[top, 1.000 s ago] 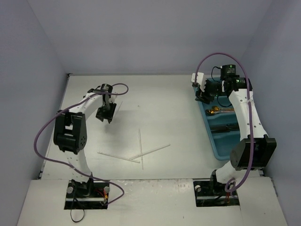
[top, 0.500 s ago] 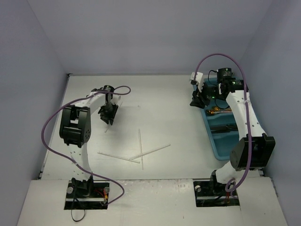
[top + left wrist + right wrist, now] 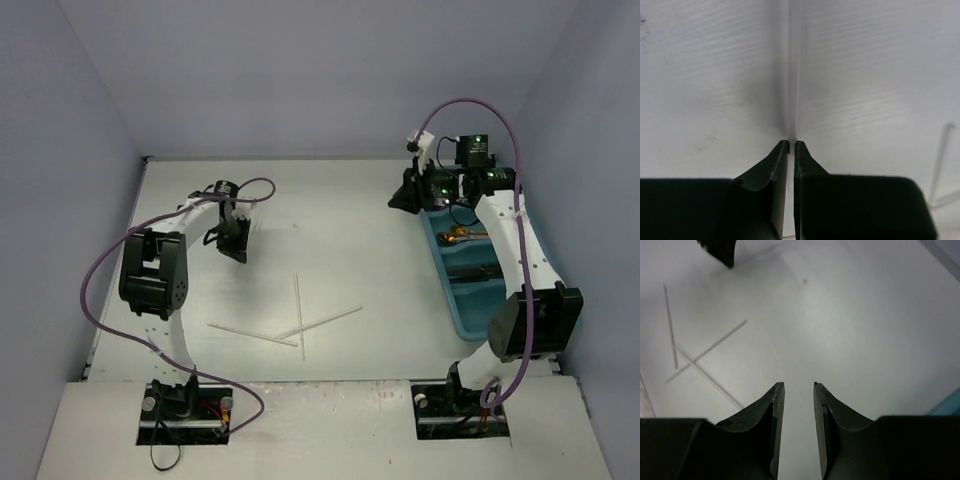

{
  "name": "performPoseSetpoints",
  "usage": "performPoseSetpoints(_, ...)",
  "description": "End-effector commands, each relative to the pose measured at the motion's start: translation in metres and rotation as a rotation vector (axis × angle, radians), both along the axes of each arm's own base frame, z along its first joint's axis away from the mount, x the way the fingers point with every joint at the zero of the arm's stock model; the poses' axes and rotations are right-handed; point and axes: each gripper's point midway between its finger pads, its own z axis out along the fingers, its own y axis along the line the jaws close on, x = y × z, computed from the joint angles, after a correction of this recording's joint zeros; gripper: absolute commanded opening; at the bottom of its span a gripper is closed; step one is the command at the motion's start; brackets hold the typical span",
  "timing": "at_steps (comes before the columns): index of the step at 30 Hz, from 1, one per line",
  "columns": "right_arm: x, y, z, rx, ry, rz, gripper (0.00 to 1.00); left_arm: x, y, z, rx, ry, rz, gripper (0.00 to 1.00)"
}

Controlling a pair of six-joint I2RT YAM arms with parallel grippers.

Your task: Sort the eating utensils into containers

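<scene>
My left gripper (image 3: 230, 243) is low at the table's back left. In the left wrist view its jaws (image 3: 791, 143) are shut on a thin white stick (image 3: 792, 75) that runs straight ahead along the table. My right gripper (image 3: 398, 202) is open and empty above the table, just left of the teal-blue tray (image 3: 452, 297); it also shows in the right wrist view (image 3: 797, 385). A gold spoon (image 3: 460, 236) and a dark knife (image 3: 482, 270) lie in the tray. Three more white sticks (image 3: 298, 316) lie crossed at mid table, also seen in the right wrist view (image 3: 710, 347).
Purple-grey walls enclose the table on three sides. The tray stands along the right edge; its corner shows in the right wrist view (image 3: 950, 402). Another stick (image 3: 940, 160) lies to the right of my left gripper. Bare table lies between the two grippers.
My right gripper has moved left and up, off the tray and out over the table. My left gripper has shifted slightly and turned around the stick at the back left.
</scene>
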Motion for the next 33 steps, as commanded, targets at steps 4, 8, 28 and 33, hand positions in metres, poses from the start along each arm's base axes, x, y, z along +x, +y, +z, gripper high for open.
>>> performPoseSetpoints(4,0.035,0.086,0.085,0.46,0.094,-0.108,0.29,0.016,-0.083,0.196,-0.586,-0.462,-0.013,0.0)
performPoseSetpoints(8,0.033,0.129,0.102,0.596,0.186,-0.084,0.36,-0.005,-0.106,0.243,-0.789,-0.535,-0.04,0.0)
performPoseSetpoints(28,-0.006,0.217,0.134,0.67,0.197,0.172,0.32,-0.077,-0.168,0.303,-0.962,-0.602,-0.34,0.0)
performPoseSetpoints(33,-0.014,0.215,0.129,0.659,0.22,0.185,0.41,-0.076,-0.166,0.305,-0.952,-0.62,-0.341,0.0)
